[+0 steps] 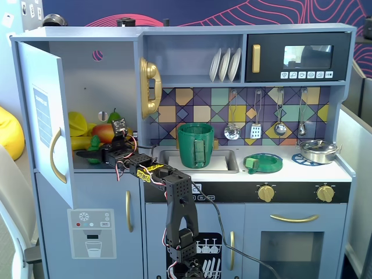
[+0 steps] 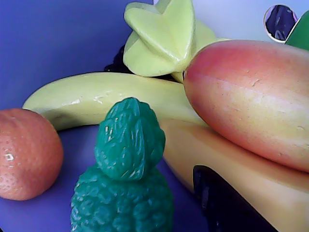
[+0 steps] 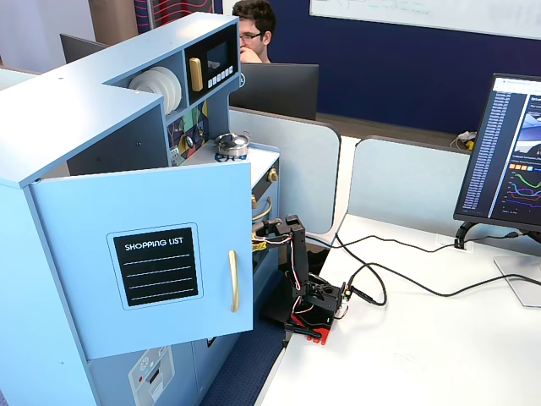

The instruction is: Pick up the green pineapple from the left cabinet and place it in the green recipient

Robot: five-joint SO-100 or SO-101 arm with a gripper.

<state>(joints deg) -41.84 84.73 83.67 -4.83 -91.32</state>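
Green pineapple (image 2: 126,179) sits on the left cabinet (image 1: 87,81) floor, crowded between orange (image 2: 26,154) and banana (image 2: 96,96) — your gripper (image 1: 96,156) reaches in, jaws open. Risk, as judged: nudging neighbours, toppling it. Office desks surround the toy kitchen; green recipient (image 1: 196,145) waits in the sink.

I see a mango (image 2: 251,101) top right of the wrist cam, starfruit (image 2: 161,36) above w/ a banana (image 2: 106,96) under it, an orange (image 2: 26,154) far left. Fixed cam: flat green dish (image 1: 263,163), metal pan (image 1: 318,150), white plates (image 1: 225,64).
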